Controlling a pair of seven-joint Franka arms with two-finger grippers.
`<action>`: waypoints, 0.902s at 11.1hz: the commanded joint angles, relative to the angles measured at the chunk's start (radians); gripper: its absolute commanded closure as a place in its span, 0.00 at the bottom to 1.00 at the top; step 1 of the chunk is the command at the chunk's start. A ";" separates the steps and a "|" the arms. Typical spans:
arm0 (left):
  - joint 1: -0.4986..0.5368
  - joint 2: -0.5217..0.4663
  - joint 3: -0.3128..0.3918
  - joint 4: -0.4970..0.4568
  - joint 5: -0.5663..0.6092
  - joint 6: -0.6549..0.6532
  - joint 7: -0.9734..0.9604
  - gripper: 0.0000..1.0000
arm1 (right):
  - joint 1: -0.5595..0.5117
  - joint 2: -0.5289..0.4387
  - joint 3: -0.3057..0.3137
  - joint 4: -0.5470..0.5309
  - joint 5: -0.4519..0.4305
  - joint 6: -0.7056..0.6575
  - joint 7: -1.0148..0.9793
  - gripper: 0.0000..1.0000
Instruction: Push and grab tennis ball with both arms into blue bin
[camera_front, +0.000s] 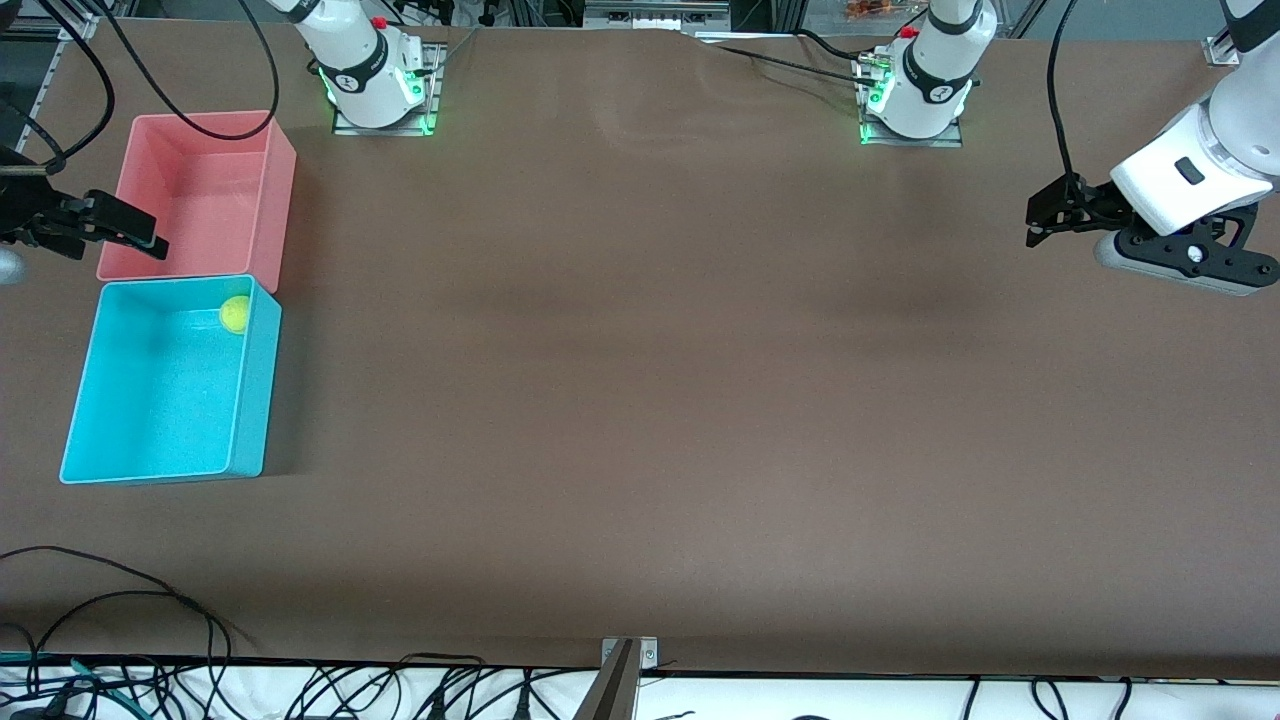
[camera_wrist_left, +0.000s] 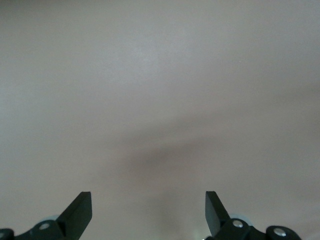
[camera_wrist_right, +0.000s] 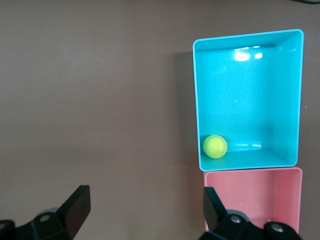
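With the small fuzzy yellow-green tennis ball (camera_front: 235, 313) already resting inside the bright cyan-blue rectangular plastic bin (camera_front: 100, 395), in the corner next to the pink rectangular plastic bin (camera_front: 285, 190), which touches it on the side farther from the front camera. Right gripper (camera_front: 135, 232), jaws apart and empty, over the pink bin's rim at the right arm's end of the brown worktop (camera_front: 650, 400); ball just beside and lower, clearly the nearer arm's reach. Left gripper (camera_front: 1040, 215), jaws likewise apart, waiting over bare worktop at the left arm's end, well apart from both bins. Nothing between jaws and ball but bin walls; task judged complete, retreat only.
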 joint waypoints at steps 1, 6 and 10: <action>0.006 0.012 -0.002 0.015 0.014 0.000 0.023 0.00 | 0.014 -0.007 -0.008 0.010 -0.003 0.030 0.005 0.00; 0.006 0.013 -0.002 0.015 0.014 0.000 0.023 0.00 | 0.028 -0.015 -0.004 0.013 -0.056 0.048 0.005 0.00; 0.006 0.015 -0.002 0.013 0.014 0.000 0.023 0.00 | 0.028 -0.018 0.000 0.015 -0.048 0.041 0.004 0.00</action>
